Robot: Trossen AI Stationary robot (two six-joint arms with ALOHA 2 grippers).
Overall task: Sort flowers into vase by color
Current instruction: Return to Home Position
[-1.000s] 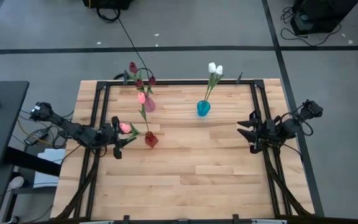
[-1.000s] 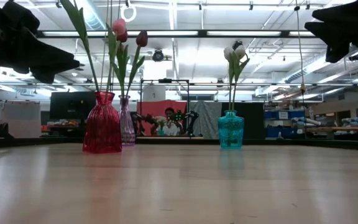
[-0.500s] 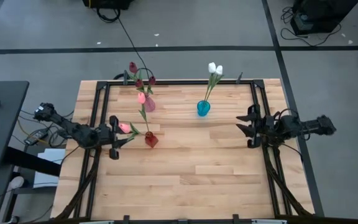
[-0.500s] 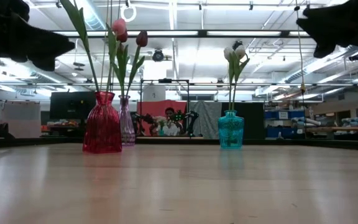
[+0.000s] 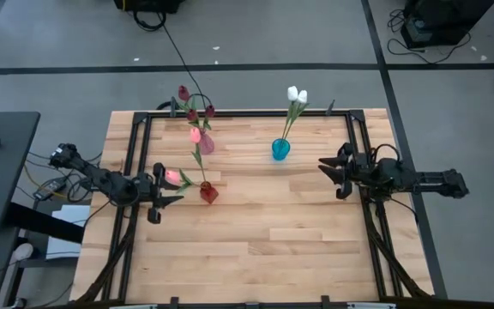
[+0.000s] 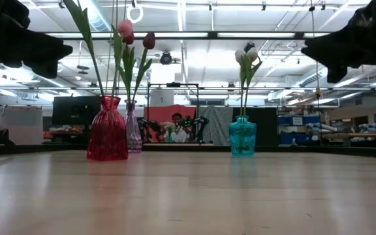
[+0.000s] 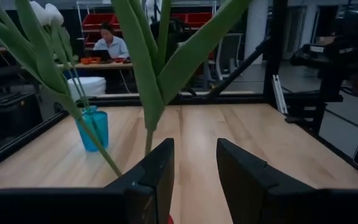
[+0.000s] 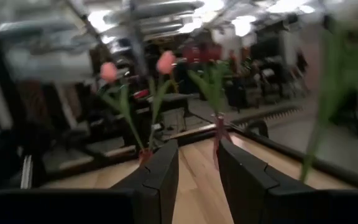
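Three glass vases stand on the wooden table. The red vase [image 5: 208, 193] [image 6: 108, 130] holds two pink tulips [image 5: 172, 177] with long green leaves [image 7: 148, 68]. Behind it, the pink vase [image 5: 206, 144] holds dark maroon tulips [image 5: 183, 92]. White tulips [image 5: 297, 94] [image 6: 247, 55] stand in the blue vase [image 5: 280, 149] [image 7: 94, 127]. My left gripper [image 5: 161, 189] [image 7: 194, 171] is open, raised just left of the red vase, the stem beyond its fingertips. My right gripper [image 5: 328, 176] [image 8: 197, 171] is open, raised near the right edge.
A black metal frame [image 5: 135, 154] runs along the table's left, far and right edges. The near half of the tabletop [image 5: 256, 249] is bare wood. Beyond the far edge is a workshop, where a person [image 6: 178, 127] sits at a desk.
My right arm has stretched out and lowered, and its gripper has moved toward the table's left and slightly toward the far edge. My left gripper has barely moved. The vases and tulips have stayed put.
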